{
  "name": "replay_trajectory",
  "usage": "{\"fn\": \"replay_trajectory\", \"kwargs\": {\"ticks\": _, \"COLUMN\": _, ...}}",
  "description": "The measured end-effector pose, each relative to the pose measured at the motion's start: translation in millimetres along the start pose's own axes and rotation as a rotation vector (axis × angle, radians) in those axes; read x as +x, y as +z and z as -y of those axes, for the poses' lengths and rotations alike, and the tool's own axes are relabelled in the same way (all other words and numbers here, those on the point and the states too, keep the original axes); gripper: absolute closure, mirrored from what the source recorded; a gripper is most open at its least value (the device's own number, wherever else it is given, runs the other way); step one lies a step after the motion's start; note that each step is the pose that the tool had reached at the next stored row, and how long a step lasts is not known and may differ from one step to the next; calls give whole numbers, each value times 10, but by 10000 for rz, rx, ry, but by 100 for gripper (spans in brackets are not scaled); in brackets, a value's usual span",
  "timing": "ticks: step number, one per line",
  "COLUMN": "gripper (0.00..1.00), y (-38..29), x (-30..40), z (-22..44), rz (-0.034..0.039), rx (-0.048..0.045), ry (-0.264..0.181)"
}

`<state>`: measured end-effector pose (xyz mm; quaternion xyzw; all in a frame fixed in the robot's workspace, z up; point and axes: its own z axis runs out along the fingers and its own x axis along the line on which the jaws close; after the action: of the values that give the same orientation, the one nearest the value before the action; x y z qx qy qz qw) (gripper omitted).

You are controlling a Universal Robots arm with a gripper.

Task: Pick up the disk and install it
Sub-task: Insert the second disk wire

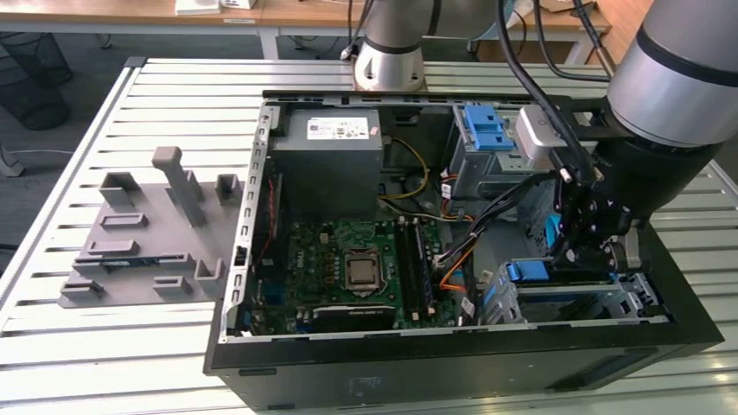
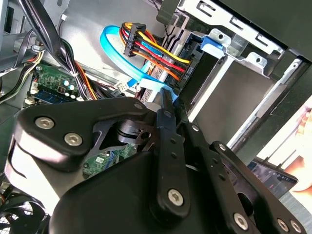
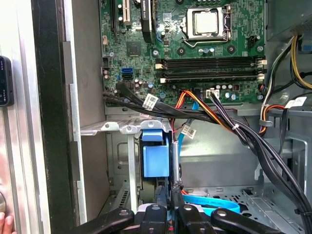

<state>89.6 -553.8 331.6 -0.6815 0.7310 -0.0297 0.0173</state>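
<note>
- The flat silver hard drive in its blue plastic carrier frame, the disk [image 3: 157, 161], stood on edge in the drive bay at the open black computer case's [image 1: 381, 385] front corner. Most of its body was hidden by the bay's metal walls; in the exterior view only a blue tab [image 1: 528, 271] was plain.
- The black gripper [image 3: 168, 195] was drawn narrow, its fingers [image 2: 168, 105] pinched on the disk's thin edge, as both wrist views showed.
- In the exterior view the gripper itself showed below the arm's wrist.
- The green motherboard [image 1: 346, 259] lay in the case, beside the bay.
- The case sat on a slatted white table [image 1: 116, 354], near a grey plastic fixture [image 1: 144, 233].
</note>
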Motion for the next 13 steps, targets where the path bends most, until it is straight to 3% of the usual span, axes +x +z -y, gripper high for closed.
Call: {"fn": "replay_trajectory", "kwargs": {"ticks": 13, "gripper": 84, "y": 46, "x": 0, "z": -2, "rz": -2, "rx": 0, "ry": 0}}
